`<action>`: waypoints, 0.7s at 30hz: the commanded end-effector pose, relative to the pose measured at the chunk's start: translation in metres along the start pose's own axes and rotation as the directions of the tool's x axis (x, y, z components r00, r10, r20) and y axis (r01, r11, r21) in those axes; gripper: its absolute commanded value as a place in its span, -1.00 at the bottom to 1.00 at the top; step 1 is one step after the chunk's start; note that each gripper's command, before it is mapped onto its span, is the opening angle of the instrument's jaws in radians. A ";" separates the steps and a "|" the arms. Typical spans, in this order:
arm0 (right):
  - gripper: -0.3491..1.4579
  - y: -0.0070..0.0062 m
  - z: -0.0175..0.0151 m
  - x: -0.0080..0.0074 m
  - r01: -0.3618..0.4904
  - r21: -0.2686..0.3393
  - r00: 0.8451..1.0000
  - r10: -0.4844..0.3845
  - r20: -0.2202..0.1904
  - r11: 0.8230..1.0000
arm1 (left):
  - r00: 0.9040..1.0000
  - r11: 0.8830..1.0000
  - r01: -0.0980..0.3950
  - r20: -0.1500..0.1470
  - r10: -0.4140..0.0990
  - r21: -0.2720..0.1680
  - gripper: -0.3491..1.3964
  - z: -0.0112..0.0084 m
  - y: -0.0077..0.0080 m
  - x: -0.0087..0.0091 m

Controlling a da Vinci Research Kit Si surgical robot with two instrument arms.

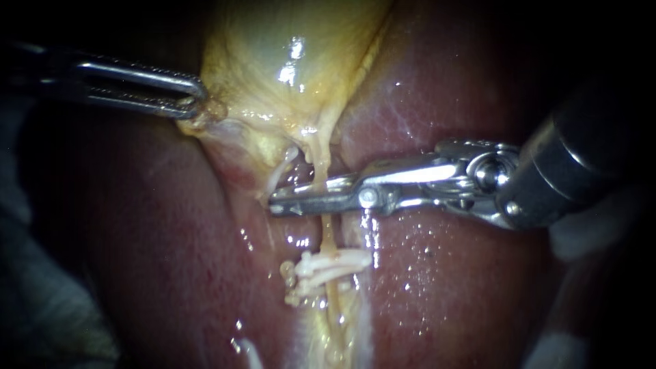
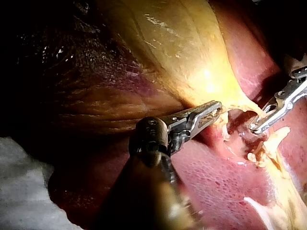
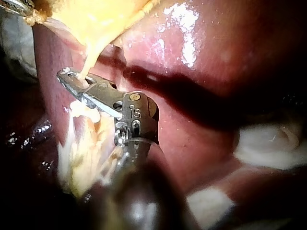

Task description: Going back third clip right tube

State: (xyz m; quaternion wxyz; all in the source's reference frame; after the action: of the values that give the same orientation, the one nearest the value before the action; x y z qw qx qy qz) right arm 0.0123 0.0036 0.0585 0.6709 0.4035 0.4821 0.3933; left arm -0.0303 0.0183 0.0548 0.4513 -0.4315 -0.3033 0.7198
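Step judged in hand: withdrawal of the right instrument [image 1: 301,197] from the clipped tube [image 1: 320,171]; its jaws are still closed across the tube; the white clips [image 1: 328,268] sit on that tube just nearer. The gallbladder [image 1: 287,55] edge is clamped at far left by the left instrument [image 1: 197,97], above the liver [image 1: 444,287]. Next, the jaws should be opened and drawn rightward, clear of the tube, without snagging.

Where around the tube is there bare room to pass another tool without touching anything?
Free: the bare liver below the right tool and right of the clips; also the liver stretch between the left tool and the clips. Crowded: the middle, where the right tool lies across the tube under the gallbladder, with the clips close below.
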 end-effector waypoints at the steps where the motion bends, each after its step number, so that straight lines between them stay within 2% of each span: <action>1: -1.00 0.0002 0.0001 -0.0001 0.007 -0.001 1.000 -0.007 0.000 1.000 | 1.000 1.000 0.000 0.000 0.000 0.001 -1.00 0.0000 0.0000 0.0000; 2: -1.00 0.0003 0.0002 -0.0002 0.014 -0.001 1.000 -0.014 0.000 1.000 | 1.000 1.000 0.000 0.000 0.000 0.001 -1.00 0.0000 0.0000 0.0000; 5: -0.59 0.0007 0.0010 -0.0008 0.072 -0.006 0.997 -0.072 0.002 0.997 | 1.000 1.000 0.000 0.000 0.000 0.001 -1.00 0.0000 0.0000 0.0000; 9: -0.29 0.0021 0.0023 -0.0023 0.120 -0.015 0.993 -0.120 0.005 0.993 | 1.000 1.000 -0.001 -0.001 0.001 0.001 -1.00 0.0001 -0.0001 -0.0001; 14: -0.18 0.0043 0.0031 -0.0041 0.142 -0.031 0.990 -0.142 0.021 0.989 | 1.000 1.000 -0.001 -0.001 0.001 0.001 -1.00 0.0001 -0.0001 -0.0001; 17: -0.16 0.0054 0.0030 -0.0045 0.159 -0.046 0.987 -0.157 0.041 0.986 | 1.000 1.000 -0.001 0.000 0.001 0.001 -1.00 0.0001 -0.0002 -0.0001; 21: -0.15 0.0059 0.0025 -0.0044 0.177 -0.047 0.984 -0.175 0.045 0.983 | 1.000 1.000 -0.002 0.000 0.002 0.001 -1.00 0.0001 -0.0003 -0.0002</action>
State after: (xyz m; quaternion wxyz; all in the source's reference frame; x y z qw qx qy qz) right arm 0.0127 0.0012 0.0660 0.7231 0.3502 0.4919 0.3354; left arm -0.0303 0.0182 0.0551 0.4510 -0.4316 -0.3025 0.7203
